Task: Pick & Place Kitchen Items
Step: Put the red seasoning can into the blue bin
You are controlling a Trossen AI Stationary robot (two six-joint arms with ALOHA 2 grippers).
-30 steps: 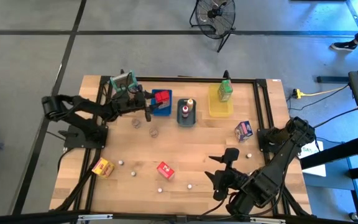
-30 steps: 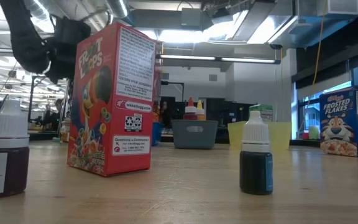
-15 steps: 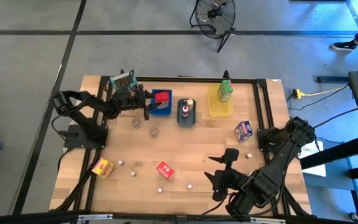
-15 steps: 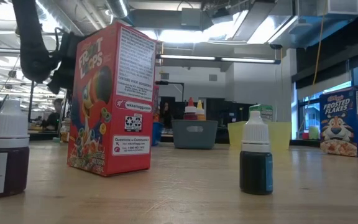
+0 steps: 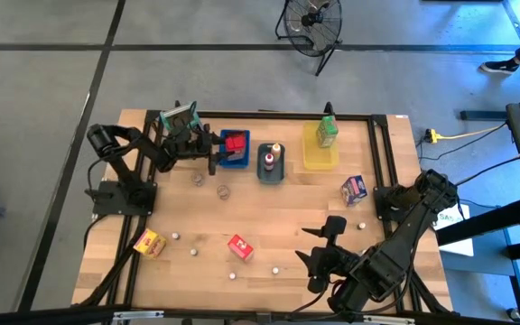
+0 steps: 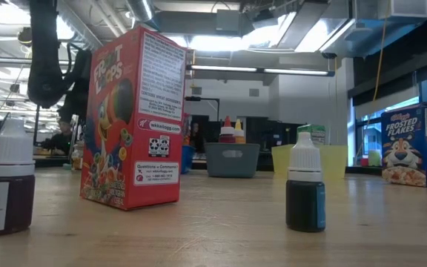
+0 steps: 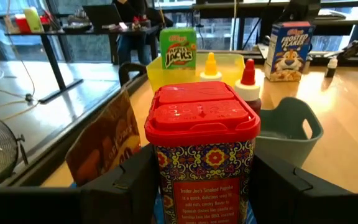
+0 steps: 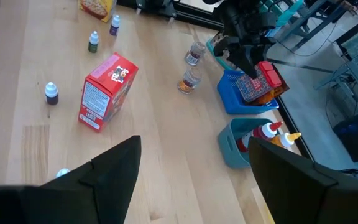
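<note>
**Left claw holds a red-lidded spice jar over the blue tray**

The left claw [image 5: 222, 150] is at the far side of the worktop [image 5: 269, 226]. Its two dark fingers [image 7: 123, 183] press on both sides of a spice jar [image 7: 202, 155] with a red lid. The jar stands upright, right over the blue tray [image 5: 235, 160].

Just beside the blue tray is a grey tray [image 5: 270, 168] with two sauce bottles [image 5: 273, 153] in it. Next comes a yellow tray [image 5: 320, 153] holding a green carton [image 5: 327, 133].

A purple-white carton [image 5: 355, 189] sits near the right edge. A red carton [image 5: 240, 246] and a yellow-orange carton [image 5: 150, 242] lie near the front, with tiny white-capped bottles [image 5: 194, 252] around them.

The right claw [image 5: 318, 244] waits near the front, its fingers spread wide and holding nothing.
</note>
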